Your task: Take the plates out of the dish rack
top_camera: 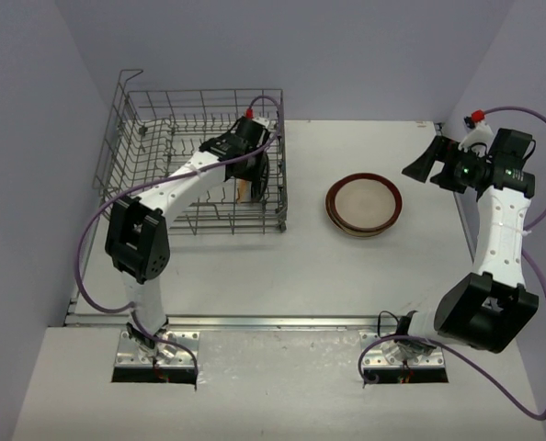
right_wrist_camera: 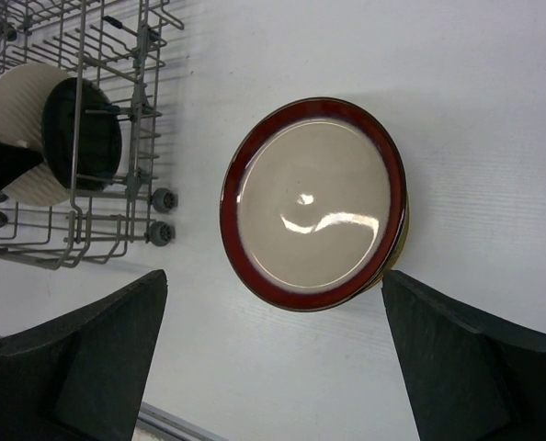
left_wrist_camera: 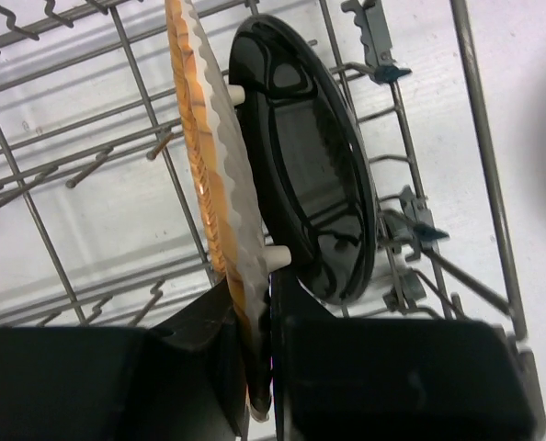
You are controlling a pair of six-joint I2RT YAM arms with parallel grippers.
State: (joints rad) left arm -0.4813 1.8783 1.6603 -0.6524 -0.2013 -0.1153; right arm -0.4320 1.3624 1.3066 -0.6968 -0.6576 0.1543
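Observation:
The dish rack stands at the back left. My left gripper reaches into its right end and is shut on the rim of an upright orange-brown plate with a scalloped edge, my gripper pinching its upper rim. A small black plate stands right behind it between the tines. A stack of plates with a red-rimmed plate on top lies on the table right of the rack. My right gripper is open and empty, hovering above and right of the stack.
The rack's wire wall and tines close in around the held plate. A raised wire loop stands at the rack's back left corner. The rack's small wheels face the stack. Walls bound the table on three sides.

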